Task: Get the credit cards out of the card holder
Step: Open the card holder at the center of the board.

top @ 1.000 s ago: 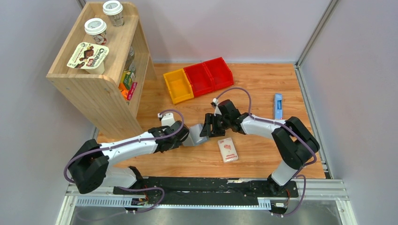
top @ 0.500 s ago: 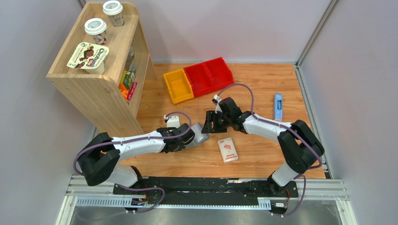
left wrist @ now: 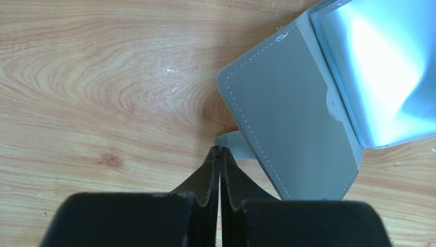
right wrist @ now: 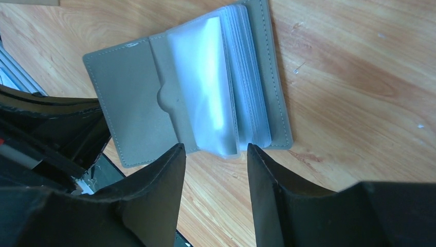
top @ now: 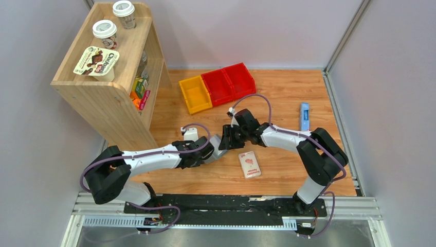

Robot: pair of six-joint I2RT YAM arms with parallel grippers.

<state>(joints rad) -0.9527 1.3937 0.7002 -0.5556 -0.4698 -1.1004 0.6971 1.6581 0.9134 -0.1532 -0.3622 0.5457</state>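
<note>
The card holder lies open on the wooden table, a grey bifold with a stack of clear pale-blue sleeves and a grey inner panel. I cannot make out any credit cards in the sleeves. My left gripper is shut, its tips pinched on the holder's snap tab at the holder's near edge; it also shows in the top view. My right gripper is open just above the near edge of the sleeves, touching nothing; it also shows in the top view.
A white-and-pink packet lies just right of the holder. A small blue object lies far right. A yellow bin and red bins stand at the back. A wooden shelf stands at the left.
My left gripper has shifted to the right, and the card holder is about where it was. My right gripper has stayed over the holder, edging slightly left.
</note>
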